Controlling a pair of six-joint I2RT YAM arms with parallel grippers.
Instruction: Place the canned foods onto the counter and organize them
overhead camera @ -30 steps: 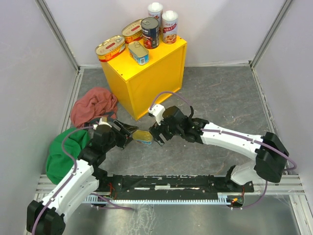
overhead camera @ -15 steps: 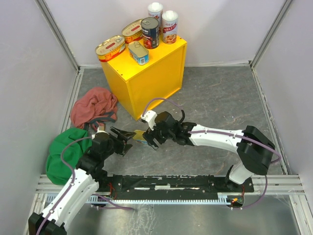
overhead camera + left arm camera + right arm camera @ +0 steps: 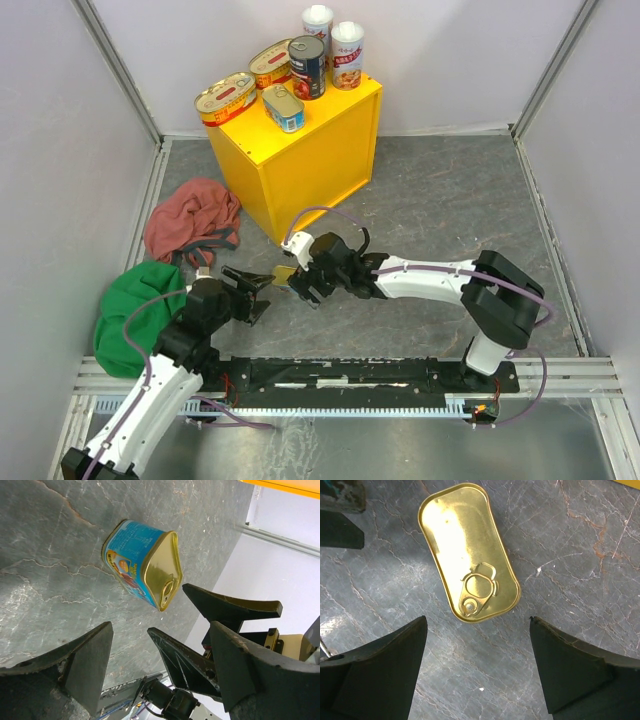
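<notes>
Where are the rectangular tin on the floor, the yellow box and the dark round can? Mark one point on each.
rectangular tin (image 3: pixel 468 550): right wrist view, on its gold lid.
yellow box (image 3: pixel 320 165): top external view, on its front wall.
dark round can (image 3: pixel 307 72): top external view, on its side.

From above, the floor tin (image 3: pixel 283 272) seems mostly hidden beneath the right hand (image 3: pixel 301 282).

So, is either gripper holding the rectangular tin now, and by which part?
Nothing is held. The rectangular tin lies on the floor, with the open right gripper over it and the open left gripper beside it.
</notes>
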